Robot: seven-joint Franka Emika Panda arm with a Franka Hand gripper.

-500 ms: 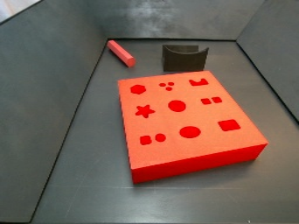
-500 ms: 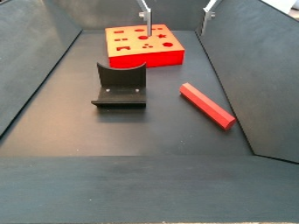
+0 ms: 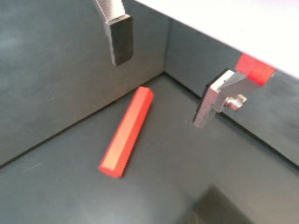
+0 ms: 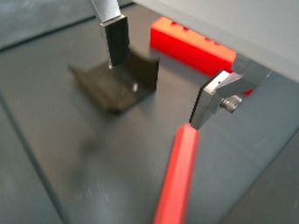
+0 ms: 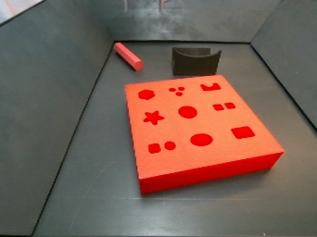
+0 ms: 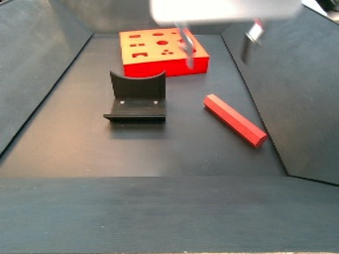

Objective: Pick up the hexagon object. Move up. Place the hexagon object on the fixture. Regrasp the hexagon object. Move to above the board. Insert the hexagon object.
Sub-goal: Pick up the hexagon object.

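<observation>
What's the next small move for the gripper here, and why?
Probably move sideways toward the side wall by the peg while lowering, to get over the peg. The gripper is open and empty, and in a wrist view the peg lies flat on the floor off to one side of its fingers, not yet touched.

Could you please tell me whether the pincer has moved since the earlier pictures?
Yes. In a side view the pincer now hangs lower and nearer the camera, in front of the board, open and empty.

The claw (image 3: 163, 74) is hanging up in the air, pointing down, its two flat silver fingers (image 3: 117, 35) standing wide apart with nothing between them. In both wrist views the dark pads are showing bare. In a side view the claw (image 6: 221, 52) is showing blurred near the top edge, one finger (image 6: 189, 54) reaching down, the other off to the side.
</observation>
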